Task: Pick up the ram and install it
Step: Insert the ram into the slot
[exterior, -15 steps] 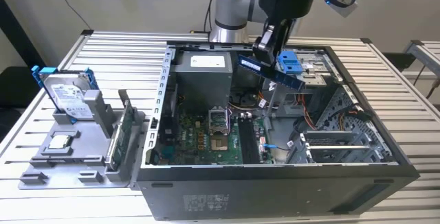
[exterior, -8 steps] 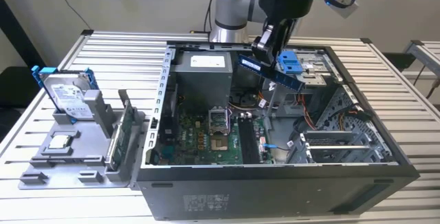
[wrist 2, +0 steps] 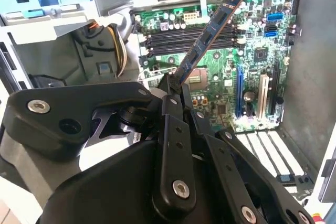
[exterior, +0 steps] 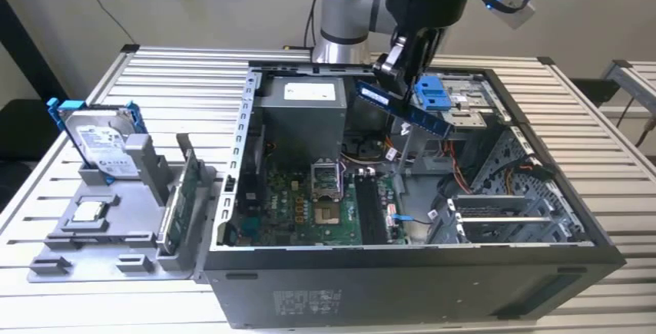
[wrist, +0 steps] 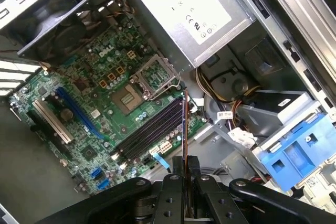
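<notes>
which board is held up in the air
The ram, the long dark stick clamped by the gripper above the open case. The green circuit board stands on edge in the grey holder; the motherboard lies inside the case.

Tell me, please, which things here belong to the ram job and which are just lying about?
In the job: the ram, clamped in the gripper; the memory slots on the motherboard; the open computer case.
Lying about: the hard drive in its blue bracket; the green circuit board standing on edge; the grey holder tray.
</notes>
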Robot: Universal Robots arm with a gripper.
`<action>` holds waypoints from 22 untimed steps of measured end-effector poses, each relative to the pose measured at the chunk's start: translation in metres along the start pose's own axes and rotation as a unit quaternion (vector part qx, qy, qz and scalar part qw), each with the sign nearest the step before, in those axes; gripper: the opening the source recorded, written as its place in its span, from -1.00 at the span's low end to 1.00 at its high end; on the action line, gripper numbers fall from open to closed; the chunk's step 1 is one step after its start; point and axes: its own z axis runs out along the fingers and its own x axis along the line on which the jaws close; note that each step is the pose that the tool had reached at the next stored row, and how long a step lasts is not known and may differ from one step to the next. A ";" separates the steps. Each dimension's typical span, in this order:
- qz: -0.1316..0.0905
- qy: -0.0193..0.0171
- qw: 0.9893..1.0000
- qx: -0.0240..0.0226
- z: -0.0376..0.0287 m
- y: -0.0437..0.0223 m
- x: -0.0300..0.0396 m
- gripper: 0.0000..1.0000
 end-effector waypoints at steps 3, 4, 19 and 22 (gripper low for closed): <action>0.004 0.000 1.000 0.000 0.0000 0.0000 0.0000 -0.72; 0.005 0.000 1.000 0.000 0.0000 0.0000 0.0000 -0.72; 0.035 0.000 0.999 0.002 0.0001 0.0005 0.0004 -0.72; 0.050 0.000 0.999 0.003 0.0001 0.0005 0.0004 -0.72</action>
